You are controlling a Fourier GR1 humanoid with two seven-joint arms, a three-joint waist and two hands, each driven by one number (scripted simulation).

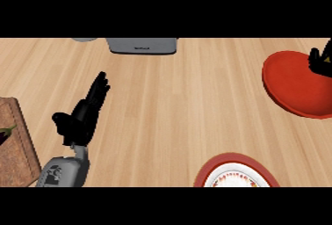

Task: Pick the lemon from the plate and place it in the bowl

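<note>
Lemon: not visible. Red plate point(299, 85): near the bench's point(182, 96) right edge; right hand point(321, 59) over its far rim, fingers curled, contents hidden. Red-rimmed bowl point(235, 173): near edge, partly cut off. Left hand point(84, 112): fingers straight, resting at left. Wooden board point(16, 145): left edge. Grey appliance point(142, 45): far edge, label unreadable.

A light wooden surface point(188, 110) fills the view. At twelve o'clock, a grey appliance point(142, 45) is cut off by the top edge. At nine o'clock lies a brown wooden cutting board point(14, 145), holding a dark purple vegetable point(6, 133).
</note>
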